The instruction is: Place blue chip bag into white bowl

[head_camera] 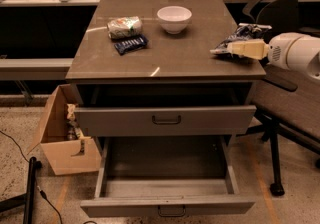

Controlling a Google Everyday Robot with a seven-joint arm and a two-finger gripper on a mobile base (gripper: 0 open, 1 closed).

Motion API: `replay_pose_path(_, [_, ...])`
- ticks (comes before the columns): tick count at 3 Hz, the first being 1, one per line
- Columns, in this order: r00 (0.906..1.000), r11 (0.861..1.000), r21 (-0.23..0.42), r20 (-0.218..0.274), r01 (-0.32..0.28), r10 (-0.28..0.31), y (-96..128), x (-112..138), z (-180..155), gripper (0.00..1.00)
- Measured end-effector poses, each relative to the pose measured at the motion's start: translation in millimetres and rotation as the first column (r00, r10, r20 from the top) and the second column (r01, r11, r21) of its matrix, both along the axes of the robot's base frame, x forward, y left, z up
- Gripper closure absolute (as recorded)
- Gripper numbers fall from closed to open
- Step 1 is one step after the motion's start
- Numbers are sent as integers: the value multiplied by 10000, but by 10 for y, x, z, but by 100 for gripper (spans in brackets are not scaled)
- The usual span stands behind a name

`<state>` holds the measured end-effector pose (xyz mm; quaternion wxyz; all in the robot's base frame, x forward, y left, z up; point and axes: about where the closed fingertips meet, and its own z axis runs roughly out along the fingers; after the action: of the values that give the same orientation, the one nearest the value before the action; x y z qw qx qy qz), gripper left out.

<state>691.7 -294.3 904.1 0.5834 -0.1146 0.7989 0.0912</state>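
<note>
The blue chip bag point(243, 33), wrinkly dark blue foil with white patches, lies at the right edge of the cabinet top point(185, 55). The white bowl point(174, 19) stands upright at the back middle of the top, well left of the bag. My gripper point(234, 49), cream-coloured on a white arm point(295, 54), reaches in from the right. It lies over the near side of the bag, with its tip at the bag's left end, and covers part of the bag.
A pale white-green rolled bag point(124, 26) and a small flat dark blue packet point(130, 44) lie at the back left of the top. Two drawers below stand open, the lower one point(167, 180) pulled far out. A cardboard box point(60, 135) is at the left, an office chair point(280, 8) behind right.
</note>
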Motion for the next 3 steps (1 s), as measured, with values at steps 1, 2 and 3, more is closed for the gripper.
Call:
replay_pose_path(1, [10000, 9996, 266, -86, -11, 13, 79, 125, -137, 16])
replay_pose_path(2, [9997, 9993, 382, -246, -44, 53, 126, 217, -267, 40])
replay_pose_path(3, [9989, 9989, 469, -450, -90, 111, 185, 257, -380, 63])
